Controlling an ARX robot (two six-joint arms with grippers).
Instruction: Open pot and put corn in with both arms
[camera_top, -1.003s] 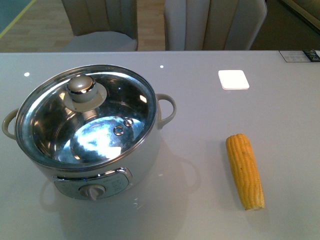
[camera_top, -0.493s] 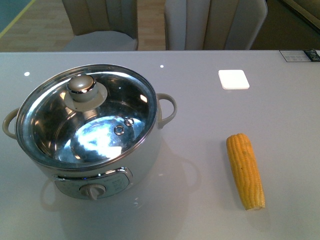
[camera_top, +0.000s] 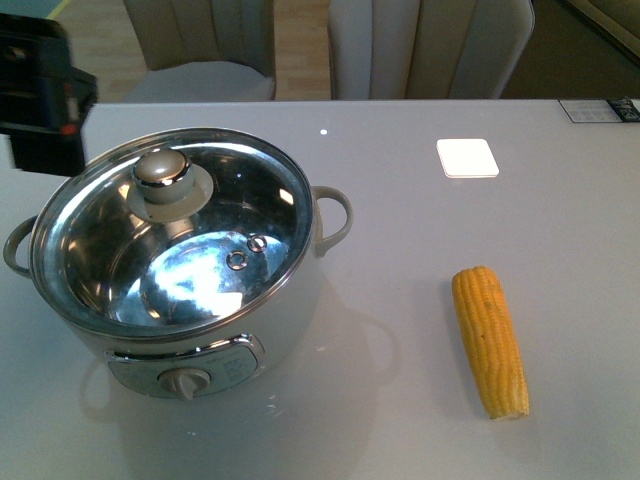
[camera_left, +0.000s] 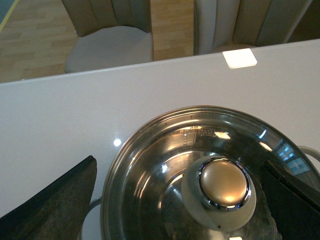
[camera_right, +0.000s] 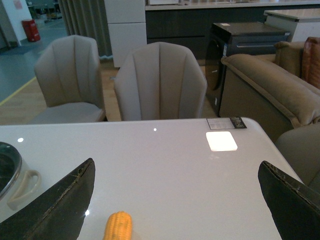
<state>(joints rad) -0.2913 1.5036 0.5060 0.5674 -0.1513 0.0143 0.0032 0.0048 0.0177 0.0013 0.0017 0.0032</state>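
The white pot (camera_top: 292, 318) stands on the left of the table with its glass lid (camera_top: 205, 262) on and the round knob (camera_top: 163, 172) toward the back. The yellow corn (camera_top: 490, 340) lies on the table to the right, well apart from the pot. My left arm (camera_top: 40, 92) shows as a black block behind the pot's left rim. In the left wrist view my left gripper (camera_left: 179, 162) is open above the lid, with the knob (camera_left: 224, 183) between its fingers. My right gripper (camera_right: 176, 165) is open over bare table, the corn's tip (camera_right: 118, 226) below it.
A white square pad (camera_top: 467, 158) lies at the back right of the grey table (camera_top: 400, 250), and a printed card (camera_top: 600, 110) sits at its far right edge. Two beige chairs (camera_top: 420, 45) stand behind the table. A brown sofa (camera_right: 270, 85) is off to the right.
My left arm has come into the front view at the top left, behind the pot. The pot, lid and corn have not moved.
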